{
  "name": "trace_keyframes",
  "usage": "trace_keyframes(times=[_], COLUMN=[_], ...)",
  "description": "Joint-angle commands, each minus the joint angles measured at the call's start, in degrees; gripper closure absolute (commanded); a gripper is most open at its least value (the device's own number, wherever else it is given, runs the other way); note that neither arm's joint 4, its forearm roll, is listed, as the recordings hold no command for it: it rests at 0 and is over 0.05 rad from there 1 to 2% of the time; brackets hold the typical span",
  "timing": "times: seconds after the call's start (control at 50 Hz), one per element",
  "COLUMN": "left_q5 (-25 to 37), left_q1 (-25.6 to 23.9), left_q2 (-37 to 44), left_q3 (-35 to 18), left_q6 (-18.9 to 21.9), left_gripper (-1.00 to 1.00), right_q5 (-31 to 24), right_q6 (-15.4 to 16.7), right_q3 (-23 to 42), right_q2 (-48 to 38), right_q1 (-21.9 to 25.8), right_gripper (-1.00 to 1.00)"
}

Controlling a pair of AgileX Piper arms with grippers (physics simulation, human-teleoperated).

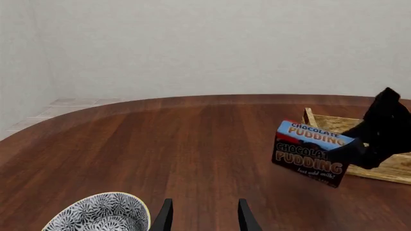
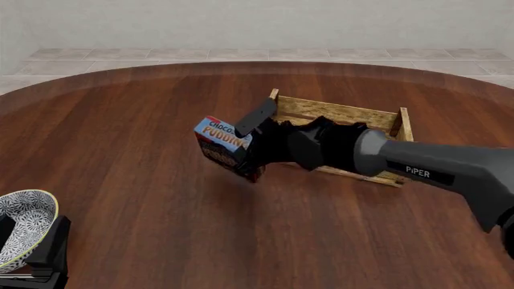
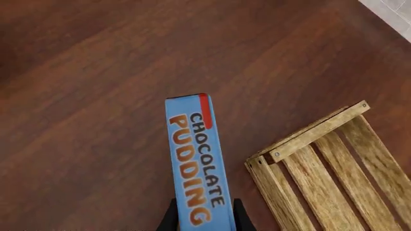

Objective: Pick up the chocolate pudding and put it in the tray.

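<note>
The chocolate pudding (image 2: 218, 137) is a small carton with a blue top and a dark brown front. My right gripper (image 2: 245, 144) is shut on it and holds it tilted, seemingly just off the table, left of the tray. The tray (image 2: 337, 113) is a light wooden slatted crate behind the right arm. In the right wrist view the carton (image 3: 198, 159) sits between the fingertips (image 3: 171, 217), with the crate's corner (image 3: 321, 159) beside it. The left wrist view shows the carton (image 1: 311, 151) and the crate (image 1: 393, 168). My left gripper (image 1: 204, 219) is open and empty.
A white bowl with a dark pattern (image 2: 23, 224) stands at the near left edge of the table, right by my left gripper (image 2: 36, 256); it also shows in the left wrist view (image 1: 103, 211). The round wooden table (image 2: 144, 180) ends against a tiled floor and a wall.
</note>
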State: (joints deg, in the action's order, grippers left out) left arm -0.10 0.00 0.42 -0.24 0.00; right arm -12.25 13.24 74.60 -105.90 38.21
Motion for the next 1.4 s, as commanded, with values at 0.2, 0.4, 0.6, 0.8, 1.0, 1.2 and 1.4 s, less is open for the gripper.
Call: trace_keyframes(times=[0.2, 0.4, 0.6, 0.8, 1.0, 1.2, 1.4], left_q5=[0.0, 0.0, 0.0, 0.0, 0.0, 0.0, 0.0], left_q1=[0.0, 0.0, 0.0, 0.0, 0.0, 0.0, 0.0], left_q2=[0.0, 0.0, 0.0, 0.0, 0.0, 0.0, 0.0], left_q3=[0.0, 0.0, 0.0, 0.0, 0.0, 0.0, 0.0], left_q6=[0.0, 0.0, 0.0, 0.0, 0.0, 0.0, 0.0], left_gripper=[-1.0, -1.0, -1.0, -1.0, -1.0, -1.0, -1.0], right_q5=[-8.3, -13.6, -16.2, -17.4, -17.5, -17.9, -16.5], right_q6=[2.4, 7.5, 11.7, 15.5, 18.2, 19.4, 19.9], right_q3=[4.6, 7.0, 5.6, 4.5, 3.1, 4.0, 4.2], right_q2=[12.3, 17.8, 22.6, 25.0, 26.5, 26.7, 25.6], right_q1=[-2.2, -5.9, -8.6, -11.9, -14.5, -17.1, -18.8], right_gripper=[1.0, 1.0, 1.0, 1.0, 1.0, 1.0, 1.0])
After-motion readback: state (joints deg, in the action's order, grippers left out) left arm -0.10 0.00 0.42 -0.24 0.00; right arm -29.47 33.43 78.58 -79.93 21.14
